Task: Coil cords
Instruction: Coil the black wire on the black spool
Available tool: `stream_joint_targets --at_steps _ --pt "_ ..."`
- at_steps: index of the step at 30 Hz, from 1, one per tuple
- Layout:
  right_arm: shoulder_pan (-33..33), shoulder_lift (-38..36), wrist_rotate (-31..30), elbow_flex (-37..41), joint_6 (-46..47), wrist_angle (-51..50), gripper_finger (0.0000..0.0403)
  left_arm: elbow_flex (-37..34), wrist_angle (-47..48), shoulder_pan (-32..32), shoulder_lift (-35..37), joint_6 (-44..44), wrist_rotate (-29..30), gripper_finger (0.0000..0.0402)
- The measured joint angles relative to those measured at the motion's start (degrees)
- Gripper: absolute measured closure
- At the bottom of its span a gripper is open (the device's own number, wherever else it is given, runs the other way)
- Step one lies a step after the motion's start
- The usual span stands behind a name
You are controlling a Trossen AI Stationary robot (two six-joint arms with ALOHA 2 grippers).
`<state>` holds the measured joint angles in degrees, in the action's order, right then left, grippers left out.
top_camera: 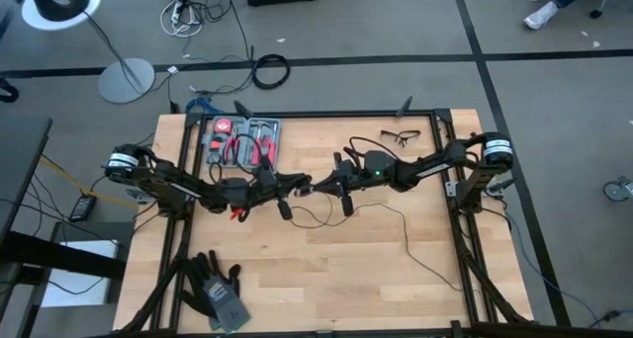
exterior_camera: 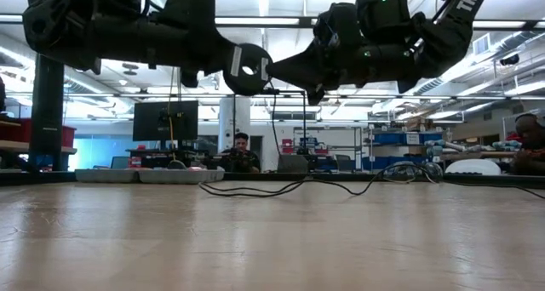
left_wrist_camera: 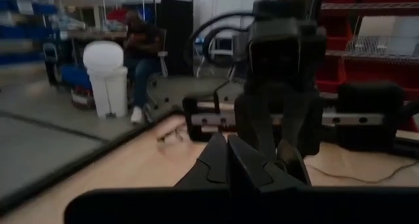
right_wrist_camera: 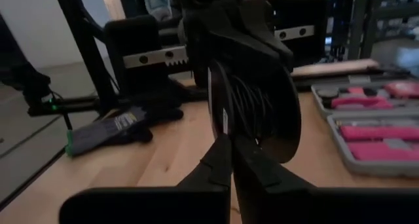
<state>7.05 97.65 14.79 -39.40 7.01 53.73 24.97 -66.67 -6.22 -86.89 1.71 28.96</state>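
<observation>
black thin cord (top_camera: 396, 224) trails across the wooden table (top_camera: 326, 289), rising to mid-table where both grippers meet. left gripper (top_camera: 300, 187) clenched holding the round puck (right_wrist_camera: 252, 112); right gripper (top_camera: 318, 185) clenched on the cord beside it.

both end effectors, left (top_camera: 297, 188) and right (top_camera: 318, 186), meet mid-table above the thin black cord (top_camera: 396, 219).

My view: wooden counter (top_camera: 326, 279) carries tool case (top_camera: 242, 140) beyond left pincer (top_camera: 305, 188), glasses (top_camera: 400, 135) behind right pincer (top_camera: 315, 187), gloves (top_camera: 216, 289) nearside, thin cord (top_camera: 396, 224) trailing below.
</observation>
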Motion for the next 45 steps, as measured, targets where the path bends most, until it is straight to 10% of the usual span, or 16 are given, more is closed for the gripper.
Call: stream_joint_targets --at_steps 28,36,45 --pt "2.1 -10.7 -1.1 -7.8 -9.6 -25.6 0.0402 -0.1 10.0 0.8 -0.1 11.9 -7.3 0.0402" --pt "3.2 -13.7 -1.0 -7.9 -9.0 -35.6 0.0395 -0.1 9.6 0.6 0.0 9.7 -0.3 0.0402" --pt "2.3 -25.3 -15.6 -2.5 -6.8 -48.2 0.0399 -0.1 4.3 -1.6 0.0 2.6 9.4 0.0402"
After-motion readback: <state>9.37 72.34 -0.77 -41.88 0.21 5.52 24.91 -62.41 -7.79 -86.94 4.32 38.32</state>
